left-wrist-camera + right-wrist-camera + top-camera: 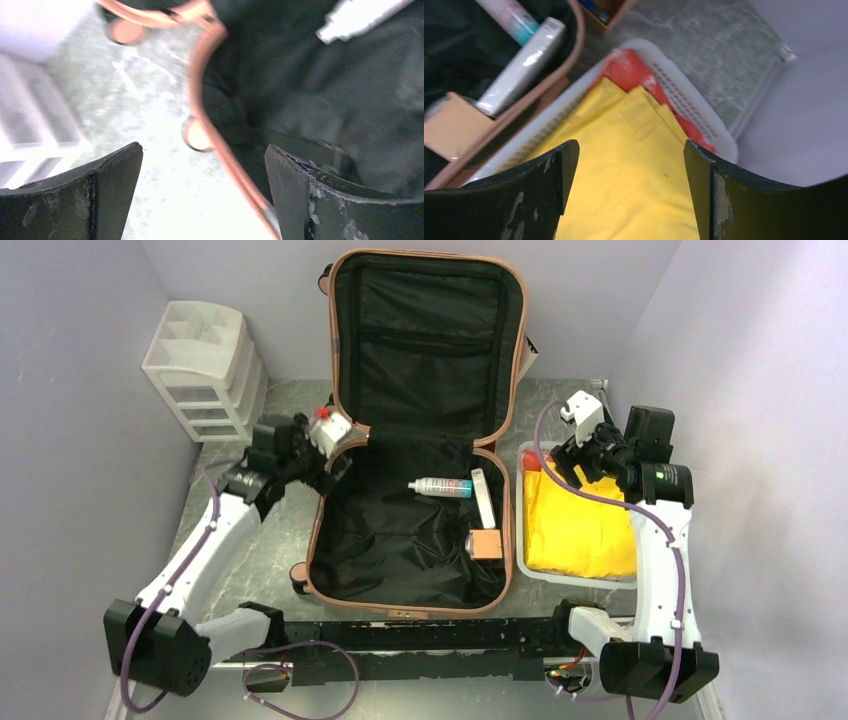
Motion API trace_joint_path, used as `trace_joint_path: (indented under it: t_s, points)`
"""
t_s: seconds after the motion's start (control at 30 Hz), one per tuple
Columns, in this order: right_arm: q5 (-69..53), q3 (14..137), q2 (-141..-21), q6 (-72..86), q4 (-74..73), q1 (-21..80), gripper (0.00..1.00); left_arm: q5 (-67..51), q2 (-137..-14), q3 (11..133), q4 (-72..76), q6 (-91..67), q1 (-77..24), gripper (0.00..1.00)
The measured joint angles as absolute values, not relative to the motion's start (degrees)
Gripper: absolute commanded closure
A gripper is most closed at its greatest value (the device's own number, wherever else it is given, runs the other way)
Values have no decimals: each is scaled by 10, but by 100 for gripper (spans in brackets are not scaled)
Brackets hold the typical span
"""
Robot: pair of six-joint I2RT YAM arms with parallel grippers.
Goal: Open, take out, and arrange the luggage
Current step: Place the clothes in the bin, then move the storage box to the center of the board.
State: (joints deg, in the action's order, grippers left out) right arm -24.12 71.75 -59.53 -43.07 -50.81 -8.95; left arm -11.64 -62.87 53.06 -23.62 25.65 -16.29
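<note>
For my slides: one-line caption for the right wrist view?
Open right end effector above yellow cloth in a white basket, beside the luggage.

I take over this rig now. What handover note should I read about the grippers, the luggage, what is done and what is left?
The left gripper is open and empty, at the left rim of the luggage.
The right gripper is open and empty, over the white basket.
The luggage lies open on the table, lid upright.
Done: opening. A yellow cloth and a red item lie in the basket.
Left: the spray bottle, white tube and small brown box are in the lower half; take them out and arrange them.
</note>
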Motion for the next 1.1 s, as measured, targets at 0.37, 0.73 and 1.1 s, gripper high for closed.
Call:
trace_joint_path:
  t_s: [0.37, 0.73, 1.1]
  points:
    - [-448, 608, -564, -359, -401, -87, 9, -54, -879, 936, -275, 226, 42, 3]
    - [-437, 464, -477, -302, -234, -33, 9, -1, -1116, 1185, -314, 185, 67, 3]
    - [-423, 462, -484, -299, -201, -33, 9, -32, -1155, 1192, -321, 153, 129, 3]
